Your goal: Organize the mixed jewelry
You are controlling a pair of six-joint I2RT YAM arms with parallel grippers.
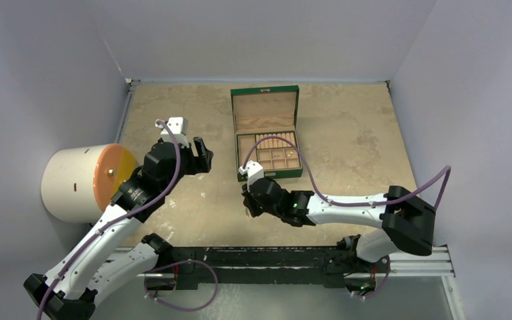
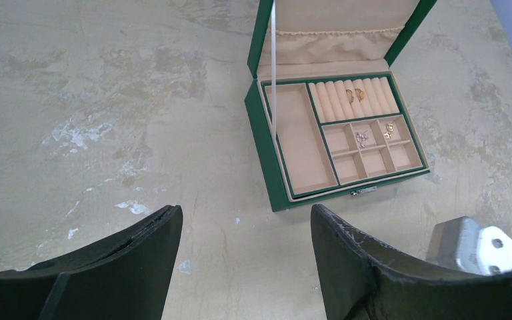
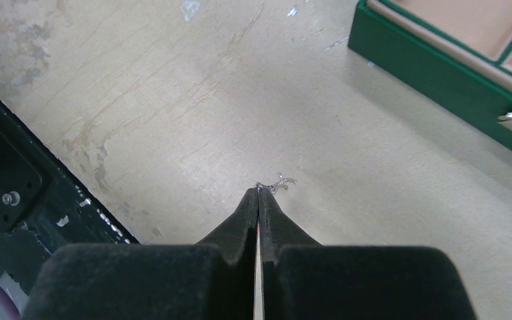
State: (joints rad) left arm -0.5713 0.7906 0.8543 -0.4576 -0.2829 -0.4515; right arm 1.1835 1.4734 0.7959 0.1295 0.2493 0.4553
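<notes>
The green jewelry box (image 1: 266, 175) stands open at the back middle, tan lining inside. In the left wrist view its ring rolls hold gold rings (image 2: 355, 95); small compartments hold a silver piece (image 2: 362, 138) and a gold piece (image 2: 389, 128). My left gripper (image 2: 245, 220) is open and empty above bare table, left of the box (image 2: 263, 180). My right gripper (image 3: 259, 192) is shut in front of the box (image 3: 433, 73). A tiny glittery silver piece (image 3: 279, 181) sticks out of its tips, pinched at one end. I cannot tell whether it still touches the table.
A white cylinder with an orange face (image 1: 80, 181) lies at the left edge beside the left arm. Grey walls close the table on three sides. A black rail (image 1: 273, 257) runs along the near edge. The right arm's white wrist block (image 2: 473, 245) shows in the left wrist view.
</notes>
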